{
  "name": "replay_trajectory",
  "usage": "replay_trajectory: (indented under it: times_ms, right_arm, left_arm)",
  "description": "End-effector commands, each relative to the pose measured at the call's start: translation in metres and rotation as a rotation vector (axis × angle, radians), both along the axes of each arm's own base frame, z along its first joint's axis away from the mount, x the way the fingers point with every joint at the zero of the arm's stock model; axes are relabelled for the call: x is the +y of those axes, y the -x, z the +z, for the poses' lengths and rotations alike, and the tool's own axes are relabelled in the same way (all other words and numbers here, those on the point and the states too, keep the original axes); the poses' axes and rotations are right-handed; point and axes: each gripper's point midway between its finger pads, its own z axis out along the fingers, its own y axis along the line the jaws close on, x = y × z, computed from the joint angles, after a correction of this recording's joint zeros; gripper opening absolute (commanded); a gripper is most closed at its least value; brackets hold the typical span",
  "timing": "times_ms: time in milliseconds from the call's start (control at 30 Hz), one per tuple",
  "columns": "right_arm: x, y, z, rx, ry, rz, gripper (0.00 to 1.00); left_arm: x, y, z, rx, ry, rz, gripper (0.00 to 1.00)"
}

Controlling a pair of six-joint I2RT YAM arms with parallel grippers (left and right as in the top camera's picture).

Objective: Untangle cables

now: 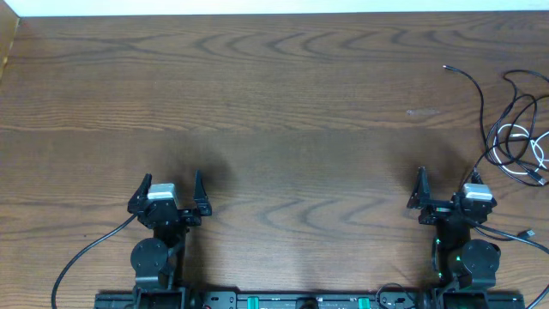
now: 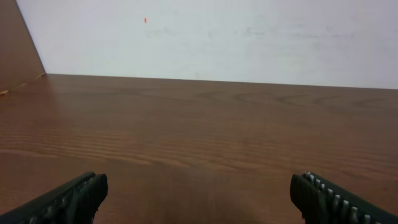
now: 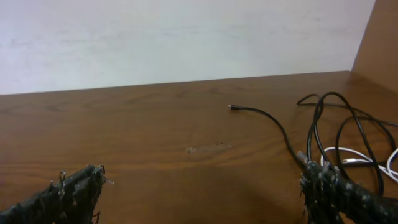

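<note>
Cables (image 1: 482, 112) lie in one loose tangle against the right edge of the table (image 1: 274, 103), touched by neither arm.

Two grippers sit close to the near edge. The left gripper (image 1: 171, 178) is toward the left corner, its fingers spread wide over bare wood. The right gripper (image 1: 448, 176) is toward the right corner, its fingers also wide apart and holding nothing, with the tangle just beyond its outer finger.

Nearest in the tangle is one white cord (image 3: 351, 160), looped under crossing black cord. The black looks like two cords, though the overlaps make that count uncertain. Farthest out, one black strand runs clear of the heap toward the far edge and ends in a small plug (image 1: 446, 67) lying alone on the wood.
</note>
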Motion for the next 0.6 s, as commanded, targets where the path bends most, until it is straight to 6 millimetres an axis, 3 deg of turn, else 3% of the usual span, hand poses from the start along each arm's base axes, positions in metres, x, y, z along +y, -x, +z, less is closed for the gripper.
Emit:
replay_trajectory:
  times_ms: [0, 567]
  right_arm:
    - [0.0012, 0.0002, -0.0008, 0.003, 0.024, 0.011, 0.99]
    - [0.0006, 0.0003, -0.0028, 0.011, 0.035, 0.022, 0.99]
  left_arm:
    - [0.0061, 0.0015, -0.0169, 0.056, -0.017, 0.031, 0.98]
    - [0.0061, 0.0015, -0.0169, 0.056, -0.017, 0.031, 0.99]
